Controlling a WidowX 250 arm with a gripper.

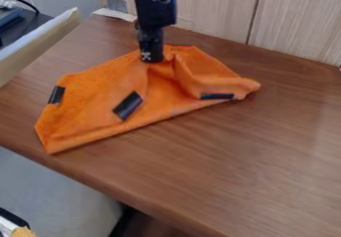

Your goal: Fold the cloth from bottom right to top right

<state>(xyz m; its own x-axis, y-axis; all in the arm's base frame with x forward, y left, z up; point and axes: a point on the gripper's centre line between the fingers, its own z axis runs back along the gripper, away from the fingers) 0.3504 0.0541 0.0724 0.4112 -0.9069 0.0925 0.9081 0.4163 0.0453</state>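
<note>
A: Where is the cloth [100, 89] laid?

B: On the table [266, 151], rumpled, below the gripper [152, 59]; whether it is gripped cannot be told.

A: What could be spoiled?

B: The fold could be skewed if the bunched right side were dragged, or undone if cloth were snagged on lifting.

A: Is any writing seen?

B: None can be read; the white marks [146, 56] are too small.

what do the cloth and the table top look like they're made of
The orange cloth looks like soft, matt fabric, perhaps microfibre: it creases loosely and its surface seems slightly fuzzy. The table top looks like wood or wood-effect laminate, with brown grain streaks and a faint sheen.
</note>
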